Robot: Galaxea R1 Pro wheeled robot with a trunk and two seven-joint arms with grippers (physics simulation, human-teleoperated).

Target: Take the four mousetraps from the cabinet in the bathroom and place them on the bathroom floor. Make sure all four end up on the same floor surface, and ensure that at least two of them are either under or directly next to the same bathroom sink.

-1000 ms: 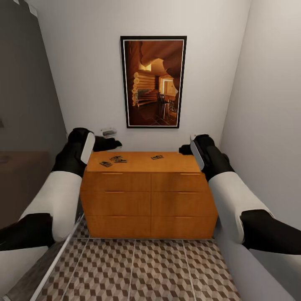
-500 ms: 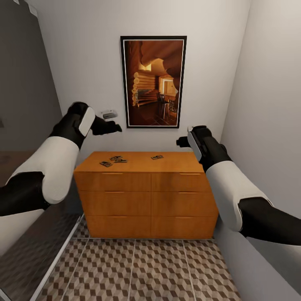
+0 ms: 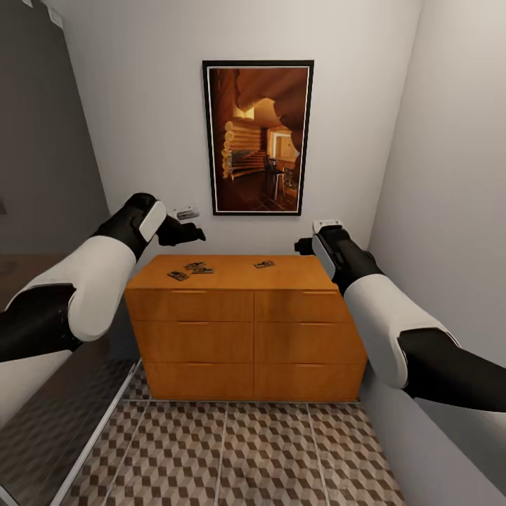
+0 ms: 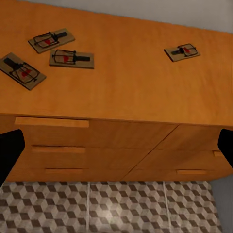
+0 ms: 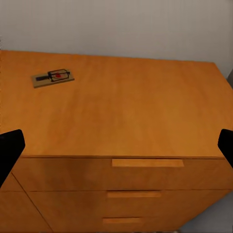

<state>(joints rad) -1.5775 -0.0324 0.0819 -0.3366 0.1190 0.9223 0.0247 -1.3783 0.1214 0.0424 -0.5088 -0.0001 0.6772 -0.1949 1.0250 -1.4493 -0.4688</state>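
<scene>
A: Where are the mousetraps (image 4: 71,58)?

B: All four lie flat on top of the cabinet (image 3: 246,330): three clustered at its left end, one (image 5: 53,77) apart, nearer the middle.

A: The risks?

B: They're thin, so fingers may scrape the wood or nudge one trap into its neighbour. The left gripper (image 3: 193,232) and right gripper (image 3: 303,246) hover above, both spread wide and holding nothing.

A: Any writing?

B: None legible; only a red mark on each trap.

Both pincers (image 3: 199,232) (image 3: 301,246) raised, wide open.
</scene>
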